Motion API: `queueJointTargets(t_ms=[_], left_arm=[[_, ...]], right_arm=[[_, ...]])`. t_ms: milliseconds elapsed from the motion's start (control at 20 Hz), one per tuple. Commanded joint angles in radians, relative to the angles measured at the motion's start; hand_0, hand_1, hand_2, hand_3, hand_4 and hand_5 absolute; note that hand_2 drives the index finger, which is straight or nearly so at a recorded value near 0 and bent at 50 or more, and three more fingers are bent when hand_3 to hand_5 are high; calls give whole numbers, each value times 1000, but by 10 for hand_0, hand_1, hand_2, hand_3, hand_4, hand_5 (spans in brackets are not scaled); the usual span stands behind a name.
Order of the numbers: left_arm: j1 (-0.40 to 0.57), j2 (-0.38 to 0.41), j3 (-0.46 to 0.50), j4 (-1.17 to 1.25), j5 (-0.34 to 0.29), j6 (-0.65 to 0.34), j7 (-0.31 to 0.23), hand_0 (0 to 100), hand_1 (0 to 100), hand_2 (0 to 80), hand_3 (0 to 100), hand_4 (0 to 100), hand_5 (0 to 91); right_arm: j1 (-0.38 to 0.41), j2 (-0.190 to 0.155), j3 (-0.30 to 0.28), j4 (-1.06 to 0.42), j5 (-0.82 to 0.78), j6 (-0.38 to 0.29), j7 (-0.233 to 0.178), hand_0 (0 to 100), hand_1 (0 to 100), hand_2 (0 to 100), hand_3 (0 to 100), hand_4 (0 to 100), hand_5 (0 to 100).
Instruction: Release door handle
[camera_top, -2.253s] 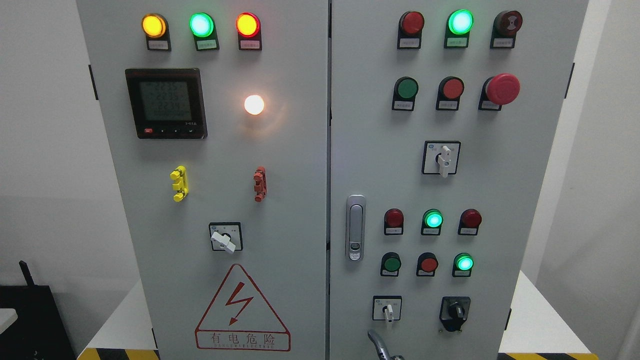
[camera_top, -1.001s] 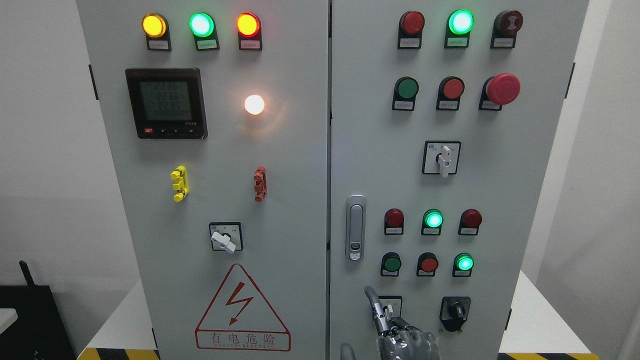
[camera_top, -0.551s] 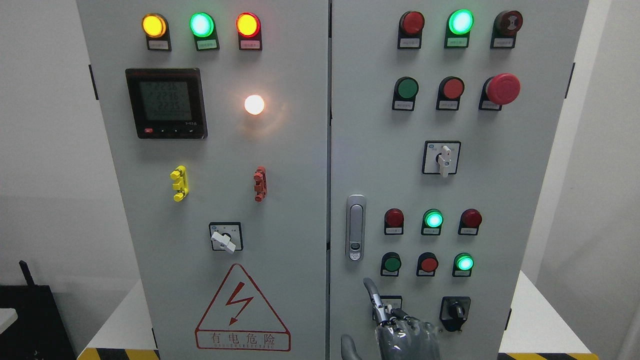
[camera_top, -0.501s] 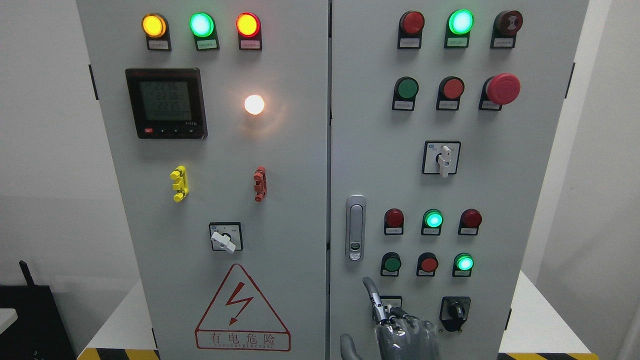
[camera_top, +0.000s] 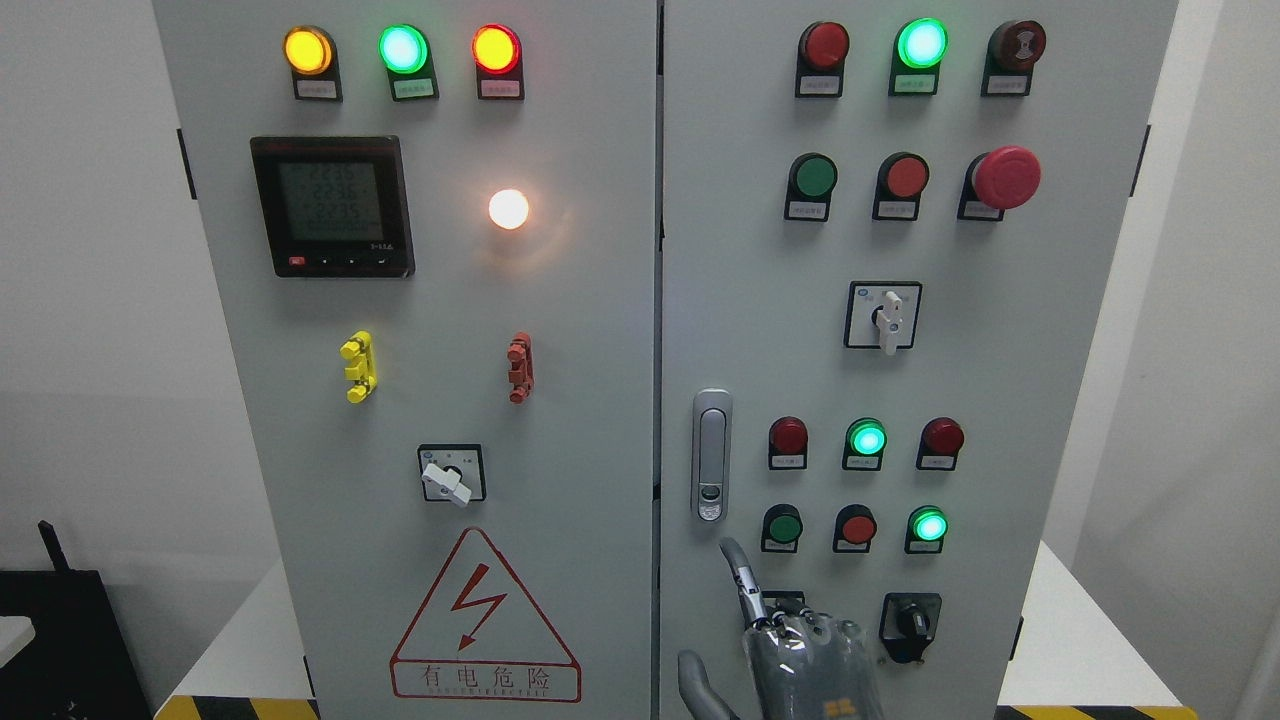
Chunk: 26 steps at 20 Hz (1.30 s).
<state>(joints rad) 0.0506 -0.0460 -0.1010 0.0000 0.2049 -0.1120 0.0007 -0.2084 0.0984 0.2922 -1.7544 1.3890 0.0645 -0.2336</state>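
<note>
Door handle (camera_top: 711, 455) sits on the right cabinet door (camera_top: 960, 380), just right of the seam between the two doors. Its long axis runs straight up and down, flush against the panel, with the keyhole end at the bottom. Nothing grips it.

My right hand (camera_top: 790, 650) has risen since the frame two seconds back, when only a fingertip showed at the bottom edge below the handle. Now the back of the hand and the knuckles are in view. One finger (camera_top: 738, 575) is extended, pointing up and slightly left; its tip lies just below the handle's lower end and apart from it. The other fingers are curled at the knuckles, and the thumb (camera_top: 695, 680) stands out lower left of the handle. The hand holds nothing. It now covers the small white switch below the handle that was plainly visible earlier. The handle itself has not shifted.

My left hand is out of view.
</note>
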Motion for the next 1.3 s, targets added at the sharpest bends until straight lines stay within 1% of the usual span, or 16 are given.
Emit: queueJointTargets(t_ms=[0,200,300,350,651,801,1252], left_arm=[[0,0,0,-31,-1,0,1,120,389,0,0,0,0],[0,0,0,-31,-1,0,1,120,389,0,0,0,0],[0,0,1,-31,1,0,1,120,389,0,0,0,0],[0,0,0,-31,1,0,1,120,389,0,0,0,0],[0,0,0,-31,1,0,1,120,389,0,0,0,0],[0,0,0,-31,-1,0,1,120,389,0,0,0,0],[0,0,0,-31,-1,0,1,120,389,0,0,0,0]], right_arm=[[-31,7,-2,27,2,6,4,423,347,0,987,866,957],[-43,9,-1,41,2,6,7,422,343,0,979,865,958],[-45,10,-1,41,4,6,26,421,342,0,978,864,958],[-46,10,-1,42,2,8,28,422,340,0,978,864,958],[-55,10,-2,64,4,9,28,421,337,0,976,859,957],[-68,10,-4,70,4,31,30,420,337,0,975,856,956],[-81,10,1,79,4,31,33,418,336,0,972,853,950]])
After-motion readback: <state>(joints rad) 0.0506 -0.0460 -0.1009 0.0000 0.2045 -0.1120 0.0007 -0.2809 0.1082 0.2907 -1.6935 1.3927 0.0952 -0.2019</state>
